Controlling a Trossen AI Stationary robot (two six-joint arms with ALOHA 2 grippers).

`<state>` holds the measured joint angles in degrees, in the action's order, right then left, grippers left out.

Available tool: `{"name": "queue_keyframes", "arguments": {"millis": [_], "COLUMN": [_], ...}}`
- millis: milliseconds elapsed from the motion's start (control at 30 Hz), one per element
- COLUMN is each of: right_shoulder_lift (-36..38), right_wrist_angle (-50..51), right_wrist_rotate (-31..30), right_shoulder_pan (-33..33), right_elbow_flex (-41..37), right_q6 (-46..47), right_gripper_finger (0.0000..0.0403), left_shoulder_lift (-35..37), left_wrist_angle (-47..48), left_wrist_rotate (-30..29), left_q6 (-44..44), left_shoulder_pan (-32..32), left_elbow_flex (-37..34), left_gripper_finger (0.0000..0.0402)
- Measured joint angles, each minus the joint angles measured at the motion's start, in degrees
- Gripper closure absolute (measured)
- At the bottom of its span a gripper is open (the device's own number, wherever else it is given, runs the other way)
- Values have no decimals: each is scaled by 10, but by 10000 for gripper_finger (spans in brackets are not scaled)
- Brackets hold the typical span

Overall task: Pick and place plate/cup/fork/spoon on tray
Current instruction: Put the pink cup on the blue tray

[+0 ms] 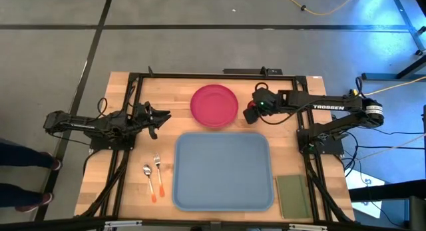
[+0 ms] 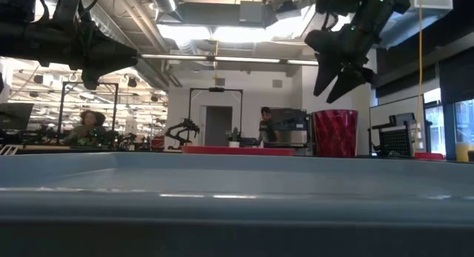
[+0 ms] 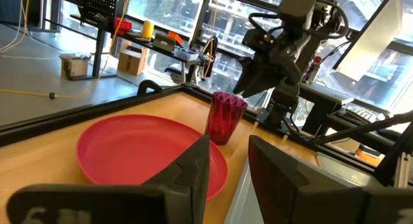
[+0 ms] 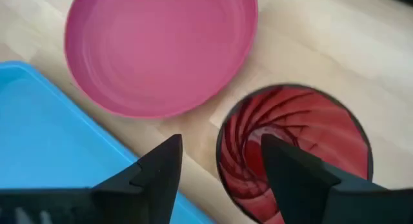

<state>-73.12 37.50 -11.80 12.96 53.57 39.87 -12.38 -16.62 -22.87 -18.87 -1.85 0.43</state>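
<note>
Right end effector [image 4: 219, 166] hovers open above the cup [image 4: 297, 153] beside the plate [image 4: 161, 50].

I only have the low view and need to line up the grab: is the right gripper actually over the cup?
Observer: Yes. Its wrist view shows the open right gripper straddling the rim of the cup: one finger over the inside, one outside, on the side of the plate.
Operator: Anything on the tray?
Observer: No, the tray holds nothing.
Operator: Fork and spoon?
Observer: Both lie on the table left of the tray, the fork nearer it than the spoon. The left gripper waits open, left of the plate.
</note>
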Motion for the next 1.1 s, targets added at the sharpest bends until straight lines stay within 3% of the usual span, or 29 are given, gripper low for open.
{"name": "queue_keyframes", "arguments": {"millis": [700,1100], "right_shoulder_lift": [-93,-93], "right_wrist_angle": [6,17], "right_wrist_rotate": [29,28], "right_shoulder_pan": [0,0], "right_elbow_flex": [20,20], "right_q6": [-44,-44], "right_gripper_finger": [203,331], "left_shoulder_lift": [0,0], "left_wrist_angle": [1,1], "left_wrist_rotate": [0,0], "left_q6": [0,0], "left_shoulder_pan": [0,0], "left_elbow_flex": [0,0], "left_gripper_finger": [302,302]}}
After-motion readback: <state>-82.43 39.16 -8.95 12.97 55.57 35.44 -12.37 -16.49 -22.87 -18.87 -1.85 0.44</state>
